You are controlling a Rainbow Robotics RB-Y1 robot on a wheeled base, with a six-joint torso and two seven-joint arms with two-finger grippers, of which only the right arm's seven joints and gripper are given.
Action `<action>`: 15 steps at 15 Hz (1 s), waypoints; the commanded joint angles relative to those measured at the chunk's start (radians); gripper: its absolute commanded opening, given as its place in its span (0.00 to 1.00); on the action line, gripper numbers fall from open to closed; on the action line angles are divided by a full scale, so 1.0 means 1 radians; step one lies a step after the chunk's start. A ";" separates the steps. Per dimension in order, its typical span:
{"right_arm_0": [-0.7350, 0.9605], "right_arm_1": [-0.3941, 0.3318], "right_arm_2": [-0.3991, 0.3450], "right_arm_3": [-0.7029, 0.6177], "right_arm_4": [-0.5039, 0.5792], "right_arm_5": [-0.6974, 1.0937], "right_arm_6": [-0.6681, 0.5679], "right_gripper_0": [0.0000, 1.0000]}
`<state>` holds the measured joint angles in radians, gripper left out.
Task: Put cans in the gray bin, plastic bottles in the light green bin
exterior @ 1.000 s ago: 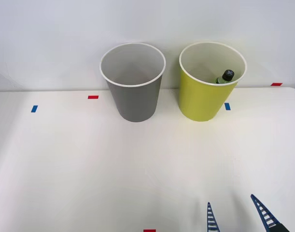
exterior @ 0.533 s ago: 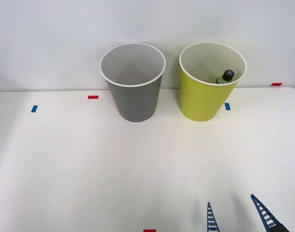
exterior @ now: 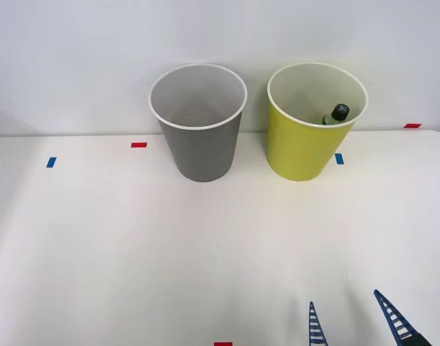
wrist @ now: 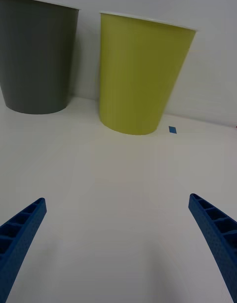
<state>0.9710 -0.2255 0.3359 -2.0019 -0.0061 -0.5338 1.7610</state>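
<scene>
The gray bin [exterior: 199, 126] stands at the back of the white table, left of the light green bin [exterior: 306, 137]. A plastic bottle [exterior: 335, 115] with a black cap and green body leans inside the light green bin, against its right wall. No cans are in view. My right gripper [exterior: 347, 313] hovers open and empty over the table's near right edge, well in front of the bins. In the right wrist view the gray bin [wrist: 37, 56] and the light green bin [wrist: 140, 73] stand ahead of the spread blue fingers [wrist: 19, 234].
Small tape marks dot the table [exterior: 133, 238]: red [exterior: 139, 145] and blue [exterior: 51, 162] at the back left, blue [exterior: 339, 158] by the green bin, red [exterior: 412, 125] at the far right, red [exterior: 222, 344] at the near edge. A white wall rises behind the bins.
</scene>
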 commanded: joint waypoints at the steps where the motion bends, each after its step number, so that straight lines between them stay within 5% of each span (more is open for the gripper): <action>1: 0.000 0.000 0.000 0.000 0.000 0.000 0.000 1.00; 15: 0.000 0.000 0.000 0.000 0.000 0.000 0.000 1.00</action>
<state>0.9710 -0.2255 0.3359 -2.0019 -0.0061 -0.5338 1.7610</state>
